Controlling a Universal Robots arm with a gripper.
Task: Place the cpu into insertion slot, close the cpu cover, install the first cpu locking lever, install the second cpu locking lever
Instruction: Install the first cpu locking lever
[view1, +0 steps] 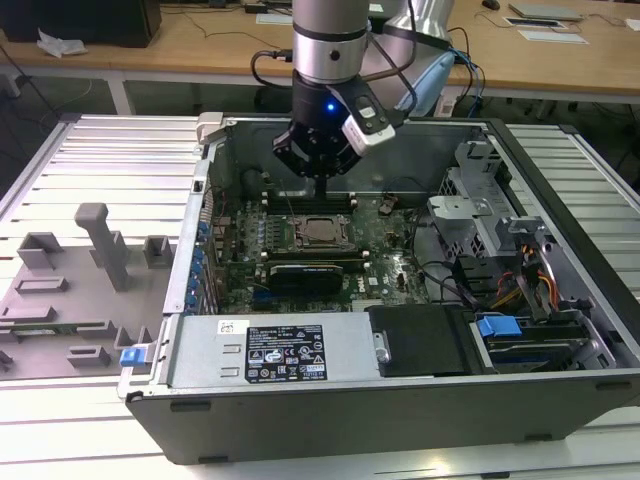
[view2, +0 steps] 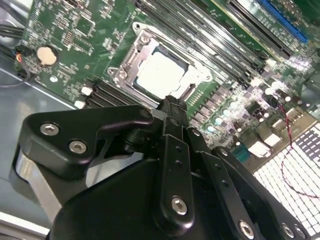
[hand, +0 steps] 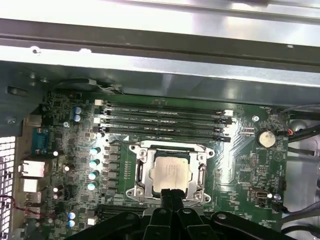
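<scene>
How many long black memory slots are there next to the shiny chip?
4 memory slots in the first wrist view, one bank between the cpu and the case wall: first by the wall, second, third, fourth nearest the cpu. More may hide behind the gripper.

Silver arm (view1: 328, 40) entering from twelve o'clock in the exterior view, wrist upright, black gripper (view1: 320, 186) pointing toward six o'clock, its fingers (view2: 175, 150) pressed together tip to tip

No writing could be read. A black label (view1: 287, 353) with tiny white print sat on the power supply (view1: 200, 365), a white sticker (view1: 232, 326) just beside the label; both were illegible.
</scene>
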